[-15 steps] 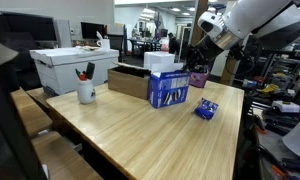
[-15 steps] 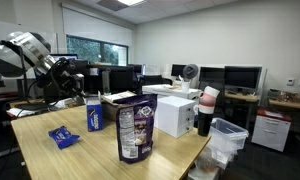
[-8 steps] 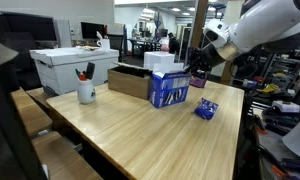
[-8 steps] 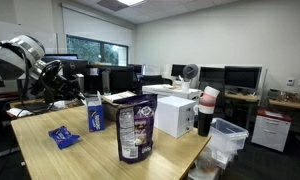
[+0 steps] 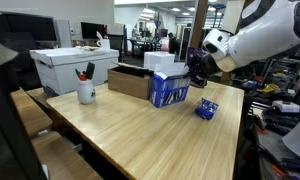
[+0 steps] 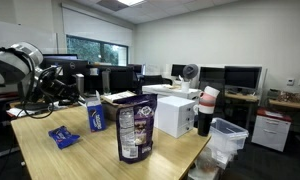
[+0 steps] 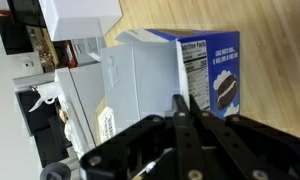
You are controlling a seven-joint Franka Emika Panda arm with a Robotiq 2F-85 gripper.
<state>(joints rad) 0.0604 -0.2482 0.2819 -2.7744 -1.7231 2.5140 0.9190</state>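
- The blue box (image 5: 168, 90) stands upright on the wooden table (image 5: 140, 135), just beside a brown cardboard box (image 5: 128, 80).
- The gripper (image 5: 197, 74) hangs close by the box's upper edge; in the wrist view its fingers (image 7: 180, 108) are pressed together.
- A small blue packet (image 5: 206, 109) lies near; a white mug (image 5: 86, 93) stands well apart.

Office with rows of monitors (image 6: 242, 77)
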